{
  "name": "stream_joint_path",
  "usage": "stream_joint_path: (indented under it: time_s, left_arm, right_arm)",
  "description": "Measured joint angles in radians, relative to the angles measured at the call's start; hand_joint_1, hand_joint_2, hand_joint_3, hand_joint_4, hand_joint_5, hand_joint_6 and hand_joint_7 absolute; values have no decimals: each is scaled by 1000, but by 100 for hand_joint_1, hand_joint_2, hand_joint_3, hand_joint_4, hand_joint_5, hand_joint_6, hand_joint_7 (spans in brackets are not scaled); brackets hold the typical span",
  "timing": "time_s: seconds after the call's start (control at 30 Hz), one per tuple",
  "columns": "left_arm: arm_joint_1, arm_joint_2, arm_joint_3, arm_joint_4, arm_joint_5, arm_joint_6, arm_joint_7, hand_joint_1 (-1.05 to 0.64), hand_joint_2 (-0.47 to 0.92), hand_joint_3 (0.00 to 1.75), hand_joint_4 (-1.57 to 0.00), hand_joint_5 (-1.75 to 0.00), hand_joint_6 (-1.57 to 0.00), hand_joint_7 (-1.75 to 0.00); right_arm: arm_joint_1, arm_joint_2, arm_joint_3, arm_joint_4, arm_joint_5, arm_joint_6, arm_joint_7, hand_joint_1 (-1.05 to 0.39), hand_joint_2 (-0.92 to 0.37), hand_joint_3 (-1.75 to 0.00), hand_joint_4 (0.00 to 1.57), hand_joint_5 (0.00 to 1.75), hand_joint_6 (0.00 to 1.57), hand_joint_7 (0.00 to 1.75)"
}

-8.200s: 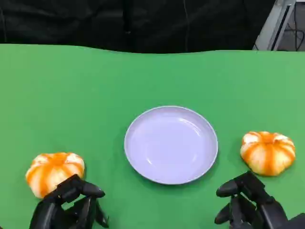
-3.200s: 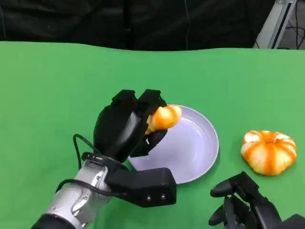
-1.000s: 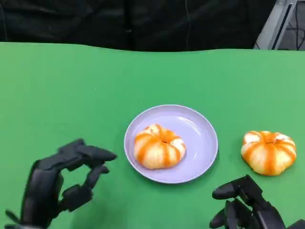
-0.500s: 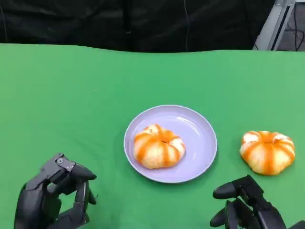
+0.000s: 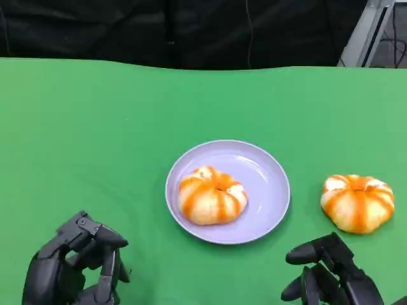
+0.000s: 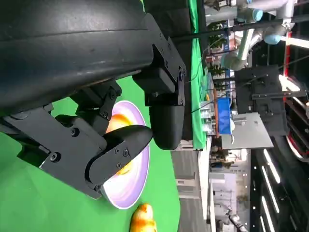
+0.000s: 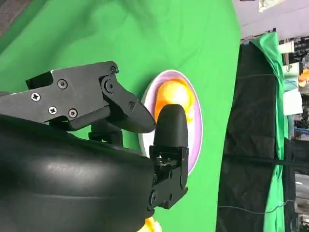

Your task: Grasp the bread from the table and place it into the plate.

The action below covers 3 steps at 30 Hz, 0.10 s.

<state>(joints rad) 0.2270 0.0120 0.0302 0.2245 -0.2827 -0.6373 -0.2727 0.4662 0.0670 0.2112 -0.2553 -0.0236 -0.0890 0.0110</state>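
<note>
Well left of the round lilac plate (image 5: 273, 166) and nearer the robot, the left hand (image 5: 75, 270) hangs over the green tablecloth (image 5: 95, 127) with fingers loosely curled, grasping nothing. One round orange-striped bread bun (image 5: 212, 195) sits inside the plate, left of its middle. Right of the plate, apart from its rim, a second striped bun (image 5: 357, 202) lies on the cloth. Just nearer than that bun, the right hand (image 5: 331, 276) waits empty, fingers apart. To finish well, I judge it should close around the bun's sides from above, lift, and set it on the plate's bare right half. Nothing blocks that path.
</note>
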Motion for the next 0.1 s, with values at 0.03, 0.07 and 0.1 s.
stream_joint_path:
  time_s: [0.03, 0.07, 0.1]
  left_arm:
    - [-3, -2, 2, 0, 0, 1, 0, -10, 55, 104, -86, -166, -81, -149]
    - [-6, -4, 3, 2, 0, 1, -1, -10, 55, 104, -87, -166, -81, -149]
    - [-9, -5, 6, 4, -1, 1, -8, -10, 54, 105, -87, -166, -81, -149]
  right_arm:
    - [0, 0, 0, 2, 0, -4, 2, -29, -92, -94, 28, 175, 10, 175]
    - [-1, -1, -1, 5, 1, -10, 5, -29, -92, -94, 28, 175, 10, 175]
    - [-3, -2, -2, 8, 2, -18, 8, -29, -92, -94, 27, 175, 10, 175]
